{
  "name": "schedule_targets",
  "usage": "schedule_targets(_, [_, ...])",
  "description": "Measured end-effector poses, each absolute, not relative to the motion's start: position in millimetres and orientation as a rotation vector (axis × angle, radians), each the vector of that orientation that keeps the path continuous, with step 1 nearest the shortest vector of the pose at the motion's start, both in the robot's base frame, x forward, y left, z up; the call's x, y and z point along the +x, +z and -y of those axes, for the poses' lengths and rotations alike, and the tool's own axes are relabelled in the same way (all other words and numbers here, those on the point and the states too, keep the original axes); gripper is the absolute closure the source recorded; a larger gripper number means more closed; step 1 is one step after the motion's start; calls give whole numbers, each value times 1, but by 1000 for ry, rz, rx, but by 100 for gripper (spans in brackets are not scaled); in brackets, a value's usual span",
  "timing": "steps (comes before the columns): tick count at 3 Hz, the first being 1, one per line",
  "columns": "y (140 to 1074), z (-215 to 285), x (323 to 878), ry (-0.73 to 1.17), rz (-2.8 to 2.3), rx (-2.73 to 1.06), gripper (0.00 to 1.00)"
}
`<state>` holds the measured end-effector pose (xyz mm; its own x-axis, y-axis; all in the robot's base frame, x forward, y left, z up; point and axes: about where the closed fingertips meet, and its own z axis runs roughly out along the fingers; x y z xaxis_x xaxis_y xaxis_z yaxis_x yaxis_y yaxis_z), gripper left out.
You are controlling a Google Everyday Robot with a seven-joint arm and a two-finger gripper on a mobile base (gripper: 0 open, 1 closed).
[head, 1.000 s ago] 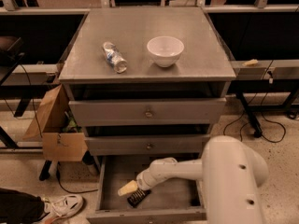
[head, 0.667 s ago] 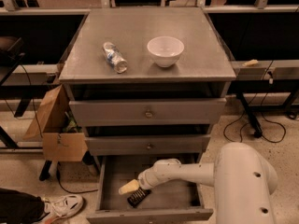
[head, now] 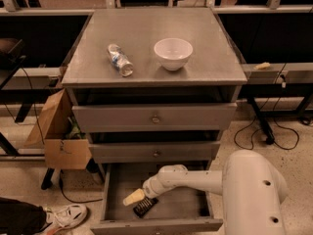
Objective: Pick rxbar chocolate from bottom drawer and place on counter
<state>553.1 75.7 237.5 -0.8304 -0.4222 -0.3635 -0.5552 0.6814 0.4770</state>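
The arm (head: 195, 176) is a smooth white tube, ringed just behind the cream-yellow gripper (head: 133, 198), which sits inside the bottom drawer (head: 178, 207). Farther back from the gripper it swells into a bulky rounded white shell (head: 254, 195) with 2 small dark dots.

The arm (head: 195, 177) stretches leftward, its hand (head: 133, 198) low down.

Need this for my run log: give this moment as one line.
gripper: in bottom drawer | drawer: open | rxbar chocolate: on drawer floor beside gripper, contact unclear | counter: can, bowl
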Motion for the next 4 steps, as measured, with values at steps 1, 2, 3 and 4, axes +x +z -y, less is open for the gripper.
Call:
schedule_targets(1, [230,-84,559,842,-2600,-1026,0])
schedule_targets(2, [222,-83,565,825,-2508,-1228,0])
schedule_targets(3, [215,-71,572,816,-2405,-1370,0])
schedule_targets(4, [209,-54,582,824,-2287,-1450,0])
